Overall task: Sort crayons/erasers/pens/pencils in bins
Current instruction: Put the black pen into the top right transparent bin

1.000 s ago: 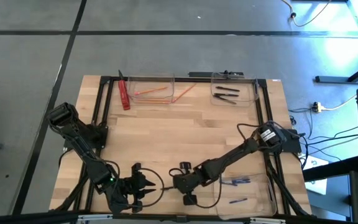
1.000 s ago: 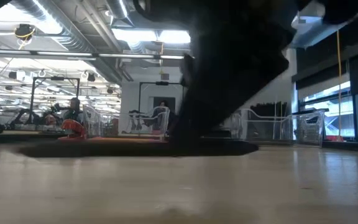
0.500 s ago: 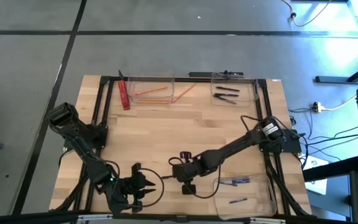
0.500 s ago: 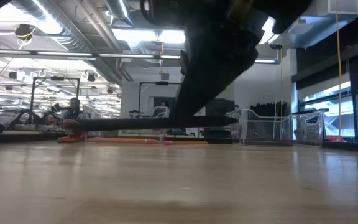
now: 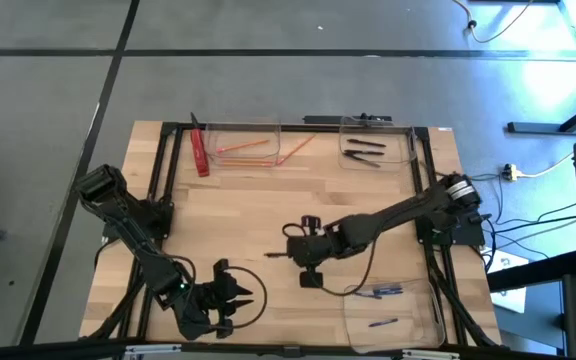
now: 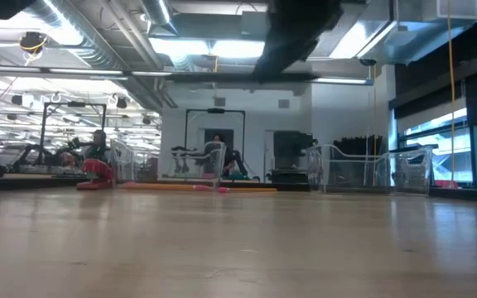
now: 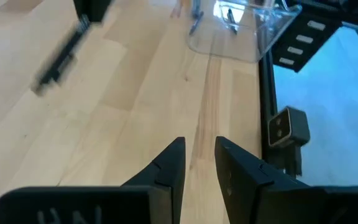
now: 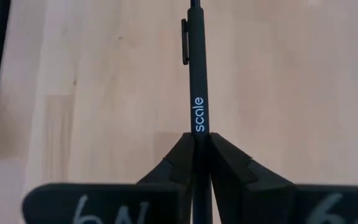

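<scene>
- Right gripper clamps a black pen, now lifted off the table since a second ago.
- Pick done; carry to a bin likely next.
- Left gripper waits at near edge, fingers narrowly apart, empty.

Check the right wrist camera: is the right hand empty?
No: the right hand is shut on a black pen printed "scale", sticking out between its fingers.

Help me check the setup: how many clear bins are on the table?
3. One bin at the far edge holds pencils; one at the far right corner holds pens; one sits at the near right corner. None appears hidden.
</scene>
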Robot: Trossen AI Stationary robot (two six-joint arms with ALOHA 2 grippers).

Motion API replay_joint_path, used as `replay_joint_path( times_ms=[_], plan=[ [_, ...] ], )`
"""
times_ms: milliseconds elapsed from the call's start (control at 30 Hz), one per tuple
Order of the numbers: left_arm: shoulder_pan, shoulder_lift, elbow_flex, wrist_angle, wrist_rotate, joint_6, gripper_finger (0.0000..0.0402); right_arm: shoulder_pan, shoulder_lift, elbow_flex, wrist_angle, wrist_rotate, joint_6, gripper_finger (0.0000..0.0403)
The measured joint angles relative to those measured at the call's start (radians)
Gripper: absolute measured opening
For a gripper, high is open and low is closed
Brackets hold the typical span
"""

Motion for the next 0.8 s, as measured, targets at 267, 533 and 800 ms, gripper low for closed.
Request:
replay_joint_path(
  times_ms=[267, 533, 800],
  plan=[
    [0.093, -0.057, 0.0, 0.043, -0.004, 0.089, 0.008, -0.035, -0.177, 0.0, -0.187, 0.119, 0.006, 0.0041],
    [0.245, -0.145, 0.0, 0.042, 0.008, 0.298, 0.008, -0.1, -0.332, 0.0, -0.383, 0.24, 0.007, 0.0041],
    [0.394, -0.205, 0.0, 0.047, 0.01, 0.472, 0.008, -0.191, -0.438, 0.001, -0.596, 0.367, 0.005, 0.0041]
  ],
)
